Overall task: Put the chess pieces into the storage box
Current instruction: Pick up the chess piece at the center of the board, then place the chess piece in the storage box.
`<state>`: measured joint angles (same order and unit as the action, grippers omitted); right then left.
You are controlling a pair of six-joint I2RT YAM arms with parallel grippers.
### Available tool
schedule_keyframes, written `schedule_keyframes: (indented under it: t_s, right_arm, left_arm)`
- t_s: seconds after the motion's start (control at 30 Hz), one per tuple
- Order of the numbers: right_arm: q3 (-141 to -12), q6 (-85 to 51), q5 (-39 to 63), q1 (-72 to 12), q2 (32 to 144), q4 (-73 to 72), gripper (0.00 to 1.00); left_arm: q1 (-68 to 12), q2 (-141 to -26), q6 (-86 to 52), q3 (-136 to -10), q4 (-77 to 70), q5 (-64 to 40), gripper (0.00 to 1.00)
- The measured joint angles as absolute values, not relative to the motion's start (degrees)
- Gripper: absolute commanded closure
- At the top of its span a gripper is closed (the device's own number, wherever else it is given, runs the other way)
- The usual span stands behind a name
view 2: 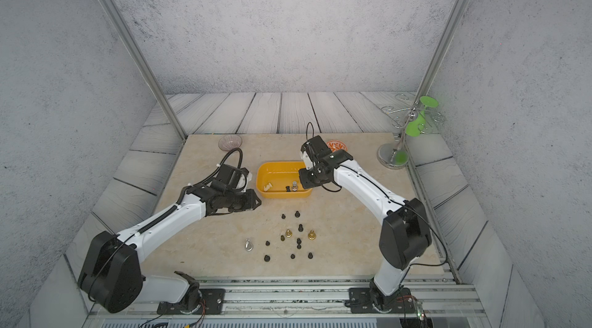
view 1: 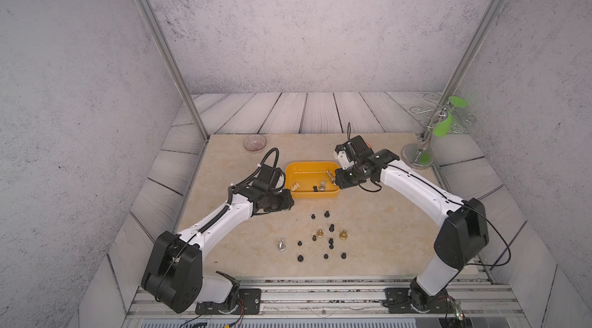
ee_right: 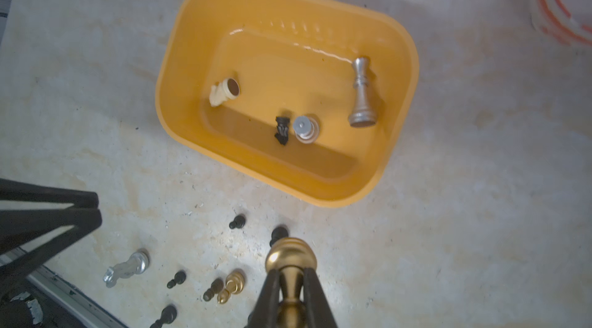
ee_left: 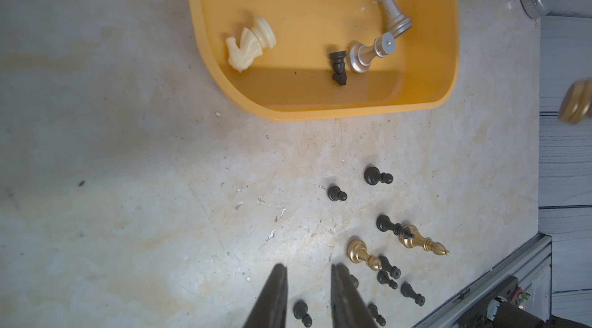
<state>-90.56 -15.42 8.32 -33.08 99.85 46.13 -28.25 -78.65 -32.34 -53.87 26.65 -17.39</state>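
1. The right gripper [ee_right: 291, 273] is pinching a gold piece [ee_right: 290, 254] by its narrow waist, with the fingers almost together; the rounded stem is offering little to bite on, so the piece could swivel or slip out
2. In a top view this gripper is hanging at the right end of the storage box [view 1: 315, 194], roughly over the rim; a release here is risking a strike on the wall and a roll out onto the table [view 1: 384, 246]
3. A tall silver piece [ee_right: 362, 92] is lying just inside that end, with an upright silver piece [ee_right: 306, 127] and a black piece [ee_right: 282, 131] touching each other nearby; a dropped piece could bounce off them
4. The left gripper [ee_left: 307, 268] is standing slightly parted and gripping nothing, hovering close to the box's near left corner; a careless swing is risking a shove to the box
5. The chess pieces [view 1: 331, 228] not yet boxed are standing crowded on the table in front of the box, so a reach among them is risking toppled neighbours
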Motion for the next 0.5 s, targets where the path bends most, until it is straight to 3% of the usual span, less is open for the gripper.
schedule_keyframes:
  t_s: [0.5]
  right_arm:
    - [-118.4,-11.7,13.4,-33.1,124.1,48.4,0.88]
  left_arm:
    - [-28.3,-76.1,-32.4,-51.6,26.7,-17.4,0.72]
